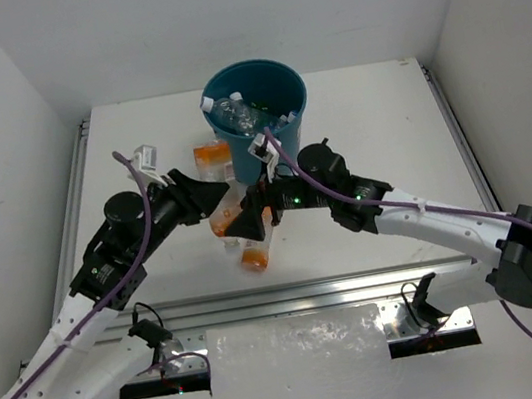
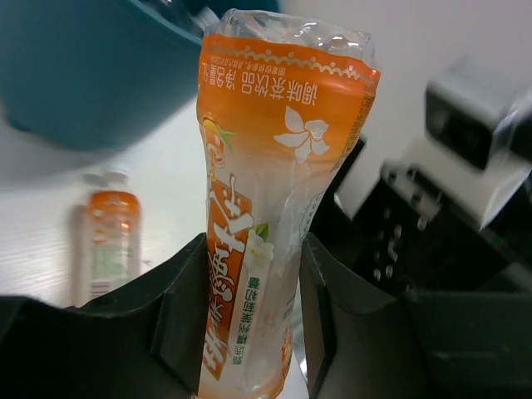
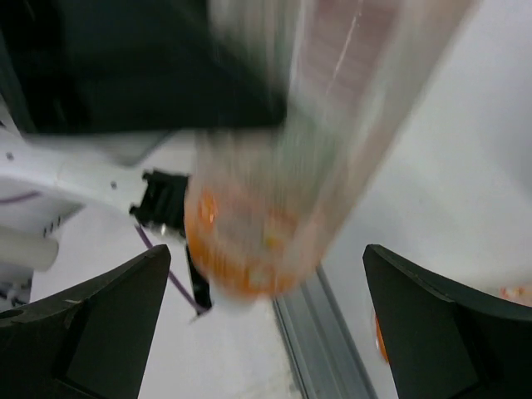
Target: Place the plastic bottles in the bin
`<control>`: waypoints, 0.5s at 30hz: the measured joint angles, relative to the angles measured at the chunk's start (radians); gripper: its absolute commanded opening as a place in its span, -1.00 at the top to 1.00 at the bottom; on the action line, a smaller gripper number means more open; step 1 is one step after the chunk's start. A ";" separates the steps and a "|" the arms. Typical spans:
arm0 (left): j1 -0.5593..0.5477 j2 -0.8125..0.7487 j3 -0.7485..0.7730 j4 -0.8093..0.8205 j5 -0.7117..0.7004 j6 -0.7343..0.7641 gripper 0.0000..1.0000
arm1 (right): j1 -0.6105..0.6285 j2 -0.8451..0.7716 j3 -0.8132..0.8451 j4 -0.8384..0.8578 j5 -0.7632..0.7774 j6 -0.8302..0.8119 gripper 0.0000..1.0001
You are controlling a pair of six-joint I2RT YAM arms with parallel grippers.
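Handover step: the left tool (image 2: pixel 253 283) is clenched on an orange bottle (image 2: pixel 274 166), while the right tool (image 3: pixel 266 274) gapes, released. Next, the right tool needs to take the bottle from the left one.

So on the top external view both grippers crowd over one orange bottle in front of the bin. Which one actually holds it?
Observer: The left wrist view shows the fingers of the left gripper pressed against both sides of the orange bottle. It is clamped there.
Operator: And the right one?
Observer: In the right wrist view the fingers of the right gripper stand wide apart. The bottle is a blur between them and touches neither in that view.
Operator: Which end leads?
Observer: On the left wrist view the far end is clear with no cap, and the label print reads upside down.
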 measured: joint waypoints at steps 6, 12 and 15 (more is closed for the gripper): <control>0.001 -0.023 -0.075 0.137 0.180 -0.031 1.00 | -0.006 0.025 0.051 0.066 0.026 0.049 -0.98; 0.005 -0.053 -0.111 0.216 0.235 -0.066 0.27 | -0.009 0.051 0.058 0.103 -0.020 0.063 0.37; 0.011 -0.068 -0.110 0.221 0.224 -0.051 -0.99 | -0.016 0.034 0.058 0.119 -0.022 0.072 1.00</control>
